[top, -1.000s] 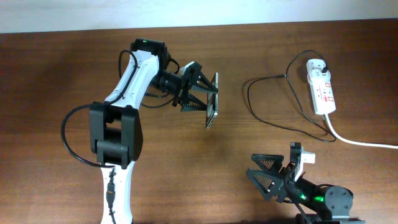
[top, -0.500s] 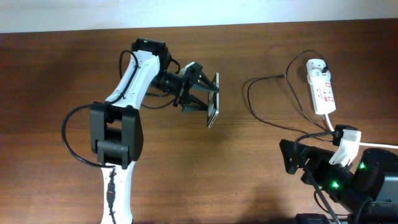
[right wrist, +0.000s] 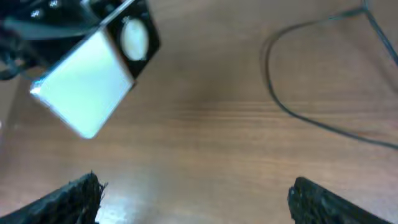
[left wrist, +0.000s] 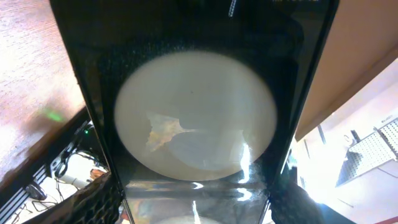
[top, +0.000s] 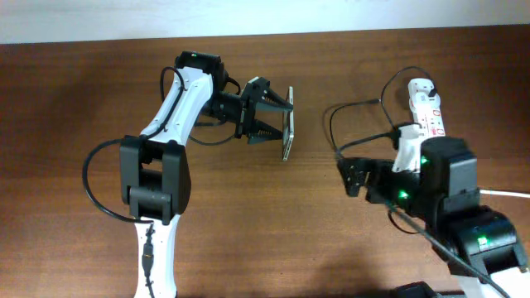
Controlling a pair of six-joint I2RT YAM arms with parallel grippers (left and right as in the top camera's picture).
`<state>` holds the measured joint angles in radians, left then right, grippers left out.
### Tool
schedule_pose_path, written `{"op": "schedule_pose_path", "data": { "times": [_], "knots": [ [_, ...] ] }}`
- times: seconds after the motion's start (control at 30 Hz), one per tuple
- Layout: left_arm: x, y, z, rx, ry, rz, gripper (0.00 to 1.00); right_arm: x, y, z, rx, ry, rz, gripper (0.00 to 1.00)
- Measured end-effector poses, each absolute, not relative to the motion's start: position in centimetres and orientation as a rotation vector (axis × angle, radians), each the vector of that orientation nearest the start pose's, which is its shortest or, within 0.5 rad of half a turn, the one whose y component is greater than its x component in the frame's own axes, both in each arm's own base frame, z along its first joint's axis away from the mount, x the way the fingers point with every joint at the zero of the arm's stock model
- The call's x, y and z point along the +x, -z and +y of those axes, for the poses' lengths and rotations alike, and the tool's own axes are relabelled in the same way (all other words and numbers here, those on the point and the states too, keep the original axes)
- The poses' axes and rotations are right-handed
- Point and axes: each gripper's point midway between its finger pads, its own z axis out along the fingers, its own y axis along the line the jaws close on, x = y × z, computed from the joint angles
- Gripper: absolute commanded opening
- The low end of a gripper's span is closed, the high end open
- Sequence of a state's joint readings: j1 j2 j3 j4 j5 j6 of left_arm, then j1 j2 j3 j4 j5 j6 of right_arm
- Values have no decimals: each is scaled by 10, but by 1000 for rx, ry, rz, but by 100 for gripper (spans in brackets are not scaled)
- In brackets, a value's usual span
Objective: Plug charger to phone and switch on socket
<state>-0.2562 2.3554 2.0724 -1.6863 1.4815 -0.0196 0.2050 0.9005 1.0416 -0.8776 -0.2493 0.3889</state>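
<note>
Left end effector [top: 279,118] clamps phone [top: 286,147]; socket [top: 428,108] partly hidden.

Overhead view: bright, even light on a brown wooden table [top: 74,99], with only soft, faint shadows beside the arms and a pale strip along the top edge. Left wrist view: the glossy black phone [left wrist: 193,124] fills the frame, carrying a large round pale reflection and white glare streaks low down; its surroundings are out of focus. Right wrist view: blurred throughout; the charger [right wrist: 267,62] cable reads as a soft line, the right gripper [right wrist: 196,198] as fuzzy dark shapes in the bottom corners
</note>
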Motion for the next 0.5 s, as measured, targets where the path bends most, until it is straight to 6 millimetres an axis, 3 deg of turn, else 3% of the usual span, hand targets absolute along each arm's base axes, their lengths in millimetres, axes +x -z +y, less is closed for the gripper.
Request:
{"op": "schedule_pose_path", "data": {
  "times": [0.03, 0.07, 0.13, 0.17, 0.23, 0.37, 0.5],
  "knots": [
    [367, -207, -273, -178, 2364, 2733, 70, 259, -257, 104, 67, -525, 2315, 99],
    [367, -207, -273, -175, 2365, 2730, 70, 258, -261, 128, -11, -516, 2294, 99],
    [367, -207, -273, -175, 2365, 2731, 70, 266, -264, 146, -32, -481, 2254, 96],
    [367, -207, -273, -178, 2365, 2733, 70, 272, -257, 169, -77, -475, 2259, 96],
    [367, -207, -273, -177, 2364, 2733, 70, 282, -242, 186, -71, -434, 2277, 96],
    [367, -207, -273, -177, 2364, 2733, 70, 291, -244, 171, 109, -380, 2247, 96],
    [367, -207, -273, -177, 2364, 2733, 70, 301, -247, 173, 152, -382, 2213, 96]
  ]
}}
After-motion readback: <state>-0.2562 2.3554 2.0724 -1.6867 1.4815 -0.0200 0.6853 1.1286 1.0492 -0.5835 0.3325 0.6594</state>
